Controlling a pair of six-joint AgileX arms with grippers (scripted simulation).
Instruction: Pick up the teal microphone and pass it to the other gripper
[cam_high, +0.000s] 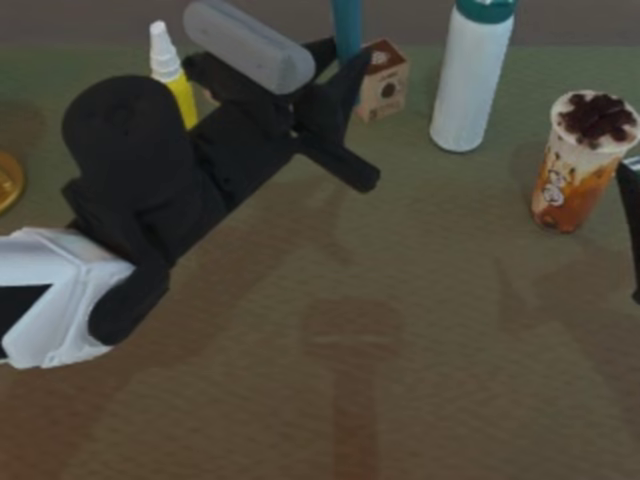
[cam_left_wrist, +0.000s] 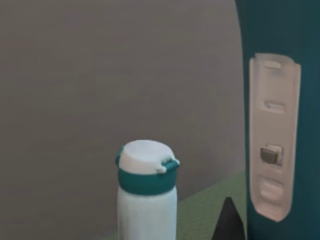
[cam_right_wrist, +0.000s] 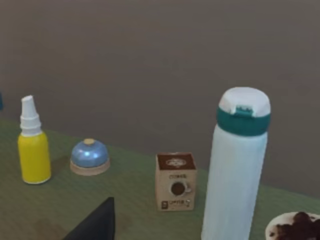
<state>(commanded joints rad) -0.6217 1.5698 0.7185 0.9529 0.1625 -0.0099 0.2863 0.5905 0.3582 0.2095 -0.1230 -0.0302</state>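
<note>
The left arm reaches from about nine o'clock toward twelve o'clock of the green woven worktop (cam_high: 420, 330), and its black two-fingered left gripper (cam_high: 330, 95) is raised above the surface, clenched on the slim teal microphone (cam_high: 347, 25). In the top view the microphone's teal shaft rises out of the upper edge of the picture, so its full length cannot be seen. In the left wrist view the teal body (cam_left_wrist: 280, 30) fills one side, very close, with its white switch panel (cam_left_wrist: 272, 135) and a small grey slider turned to the camera; one black fingertip (cam_left_wrist: 229, 220) shows just beside it.

The right arm sits at three o'clock: only a black edge of the right gripper (cam_high: 630, 225) shows in the top view, and I cannot tell how its fingers stand.

Just beside the left wrist stands a small yellow squeeze bottle with a white nozzle (cam_high: 172, 75). A little brown cardboard coffee carton (cam_high: 383, 82) stands at twelve o'clock, close behind the left gripper. At one o'clock is the tall white bottle with a teal cap (cam_high: 470, 70), upright. At two o'clock stands a clear cup of brown drink topped with cream and dark crumbs (cam_high: 580, 160). In the right wrist view, a blue dome bell on a tan base (cam_right_wrist: 89, 156) sits between the yellow bottle and the carton.
</note>
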